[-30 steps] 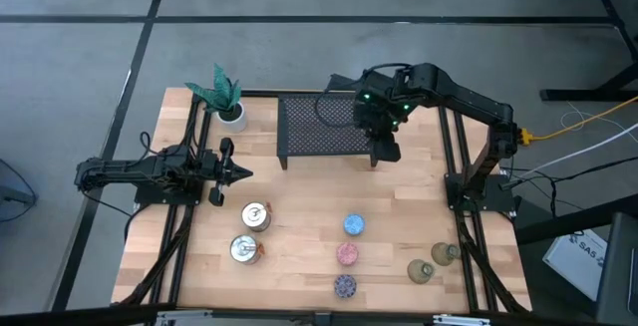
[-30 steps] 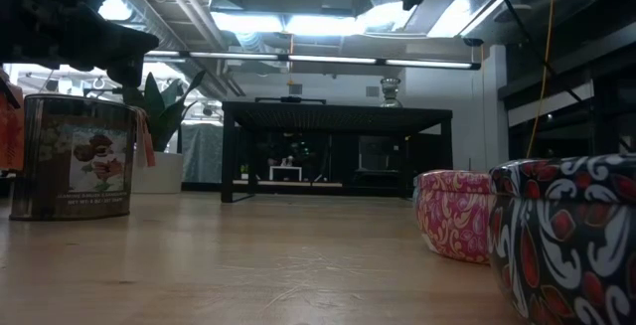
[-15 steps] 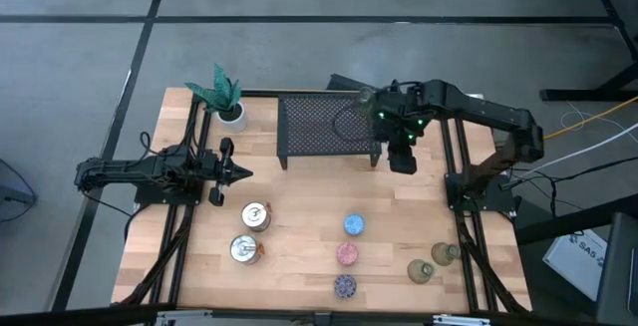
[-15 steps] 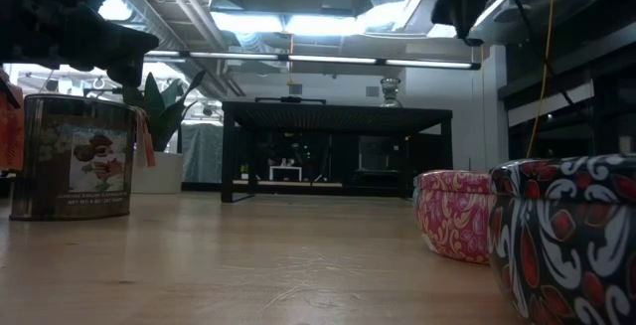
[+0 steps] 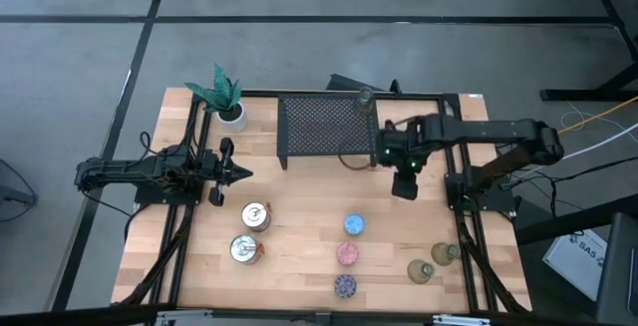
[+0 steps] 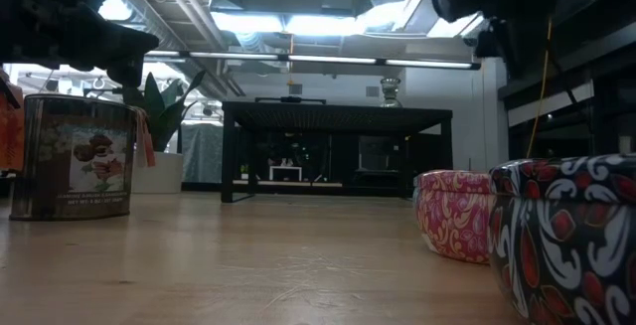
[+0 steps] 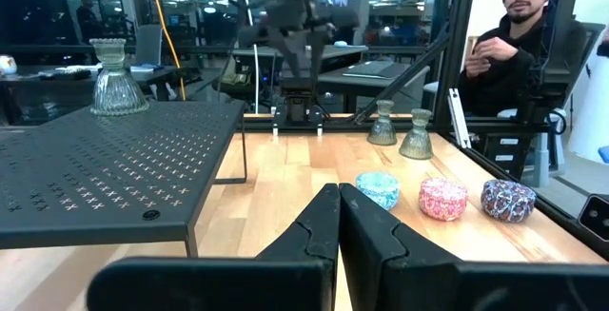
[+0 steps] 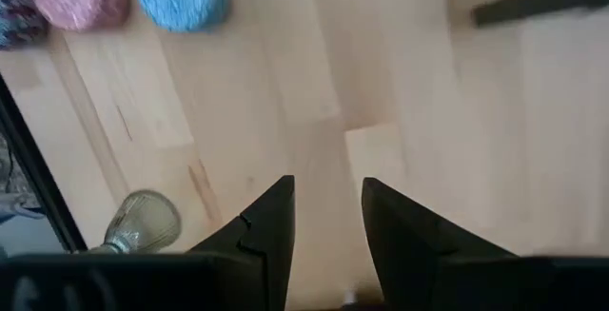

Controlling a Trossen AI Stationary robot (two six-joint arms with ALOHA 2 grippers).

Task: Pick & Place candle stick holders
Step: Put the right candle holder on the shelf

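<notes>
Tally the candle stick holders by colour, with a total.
Olive-green glassy holders: 3, one on the black mesh rack at, two on the table at and
Total: 3

Black mesh rack [image 5: 328, 131] on wooden table [image 5: 299, 236], potted green plant [image 5: 223, 97] at corner, seated person [image 7: 519, 35] beyond

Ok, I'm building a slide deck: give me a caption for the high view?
One glassy holder on the black mesh rack, empty right gripper hovering beside it.
</notes>
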